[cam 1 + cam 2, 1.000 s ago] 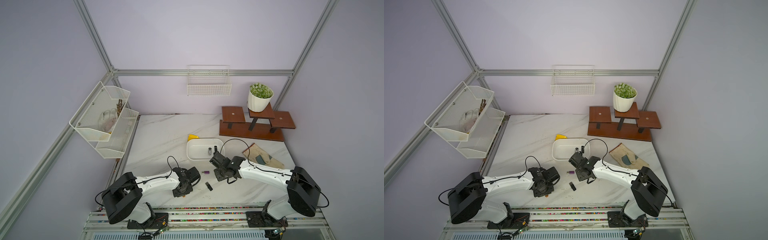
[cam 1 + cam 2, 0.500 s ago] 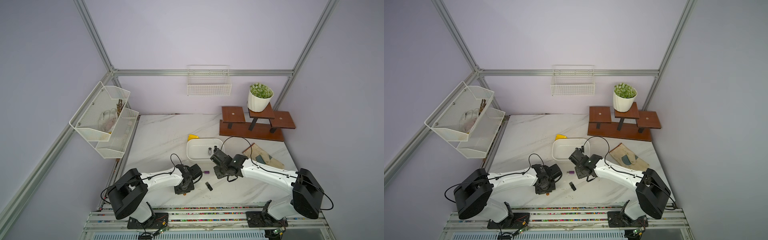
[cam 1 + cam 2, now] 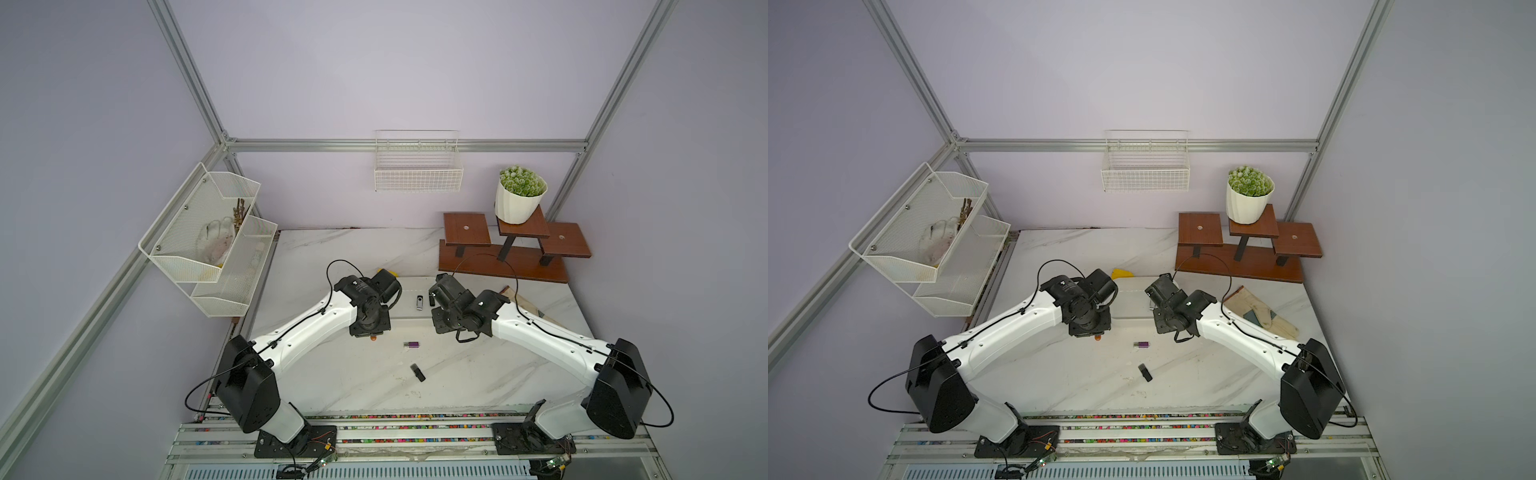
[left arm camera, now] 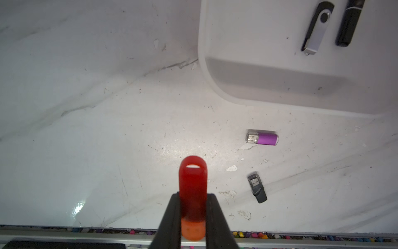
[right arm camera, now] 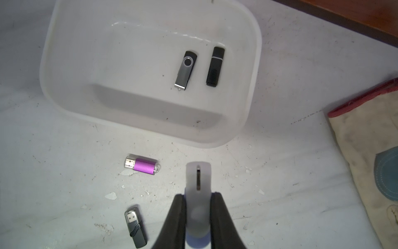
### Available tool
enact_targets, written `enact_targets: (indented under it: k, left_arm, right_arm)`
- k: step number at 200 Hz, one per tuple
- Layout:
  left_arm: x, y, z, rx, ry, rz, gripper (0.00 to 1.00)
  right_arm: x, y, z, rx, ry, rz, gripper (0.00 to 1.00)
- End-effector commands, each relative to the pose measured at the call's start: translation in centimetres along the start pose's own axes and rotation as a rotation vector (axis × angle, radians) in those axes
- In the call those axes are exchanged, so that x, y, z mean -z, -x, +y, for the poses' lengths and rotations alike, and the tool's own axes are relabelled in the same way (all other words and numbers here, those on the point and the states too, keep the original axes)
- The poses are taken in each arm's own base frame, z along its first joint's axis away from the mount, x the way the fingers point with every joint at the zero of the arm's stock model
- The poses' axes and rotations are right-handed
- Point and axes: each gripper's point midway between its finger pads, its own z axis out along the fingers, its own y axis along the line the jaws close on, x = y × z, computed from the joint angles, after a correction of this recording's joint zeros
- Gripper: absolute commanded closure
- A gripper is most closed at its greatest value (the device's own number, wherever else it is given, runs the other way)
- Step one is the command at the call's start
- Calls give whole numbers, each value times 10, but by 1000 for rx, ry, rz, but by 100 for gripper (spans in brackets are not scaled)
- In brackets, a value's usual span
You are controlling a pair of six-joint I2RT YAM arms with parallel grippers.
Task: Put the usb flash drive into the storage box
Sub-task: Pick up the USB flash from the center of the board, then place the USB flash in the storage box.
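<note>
Clamped a red usb flash drive (image 4: 192,183) between the jaws of the left gripper (image 4: 193,195), orange end back between the fingers (image 4: 172,207), rounded red end poking out ahead. Held it above the bare marble table (image 4: 86,129), seemingly lifted clear, though could not judge the height well from the wrist view. Had open tabletop all round that drive, with the metal front rail (image 4: 64,234) close behind the fingers. Counted as nearest neighbours a purple drive (image 4: 267,139) and a dark grey drive (image 4: 258,189), both flat on the marble off to one side, apart from each other and from the jaws. Found the storage box (image 4: 202,54) beyond them, its rounded corner and thick rim nearest, not beneath the red drive. Pinched a pale grey usb flash drive (image 5: 198,181) likewise in the right gripper (image 5: 198,195), tip short of the box's near rim with a strip of table between. Saw inside the box a swivel drive (image 5: 185,71) and a black capped drive (image 5: 215,66), side by side near one end, not touching, leaving the rest of the floor free. Noted a glove (image 5: 366,151) on the right arm's outer side and a wooden stand (image 5: 344,13) past the box's far corner. Placed both wrists, in both top views, over the box's near side, one towards each end.
</note>
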Motion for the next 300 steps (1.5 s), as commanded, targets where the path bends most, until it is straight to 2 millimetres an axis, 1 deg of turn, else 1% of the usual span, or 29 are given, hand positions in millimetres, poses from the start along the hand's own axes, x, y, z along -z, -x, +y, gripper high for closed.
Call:
enact_targets:
  k: [1,25,42,47,50,71,91,104,129,150,179,211,233,272,300]
  left_arm:
    - [-3,23,-6,-124,23,20,100]
    - [-9,49,-19,-161,5,22,100]
    - [-10,65,-20,-168,-5,16,100]
    - [-10,69,-20,-164,-12,15,100]
    - [-11,71,-19,-162,-13,16,100]
    - [-9,82,-10,-158,-17,8,100]
    - [-2,90,1,-142,-22,-9,100]
    - [3,92,9,-132,-17,-16,100]
    - [9,91,22,-111,-16,-21,100]
    - [11,88,27,-101,-17,-19,100]
    - [8,82,30,-94,-19,-7,100]
    - [3,77,33,-89,-19,4,100]
    - [2,75,32,-89,-27,6,100]
    - [2,74,32,-89,-34,8,100]
    - [1,72,33,-87,-33,12,100]
  right_arm:
    - [14,18,-12,-28,-10,-37,100]
    - [11,32,-10,-42,8,-46,100]
    - [3,45,-3,-56,31,-56,100]
    - [4,50,0,-65,44,-69,100]
    - [-8,49,2,-66,43,-48,100]
    - [-27,57,18,-91,92,-24,100]
    - [-46,63,34,-112,139,-5,100]
    - [-60,65,38,-122,139,7,100]
    - [-79,67,43,-144,139,15,100]
    - [-91,68,49,-162,150,17,100]
    - [-107,67,57,-174,171,37,100]
    - [-125,66,60,-179,160,53,100]
    - [-140,65,58,-180,137,58,100]
    - [-153,66,58,-180,114,64,100]
    - [-160,68,52,-177,76,51,100]
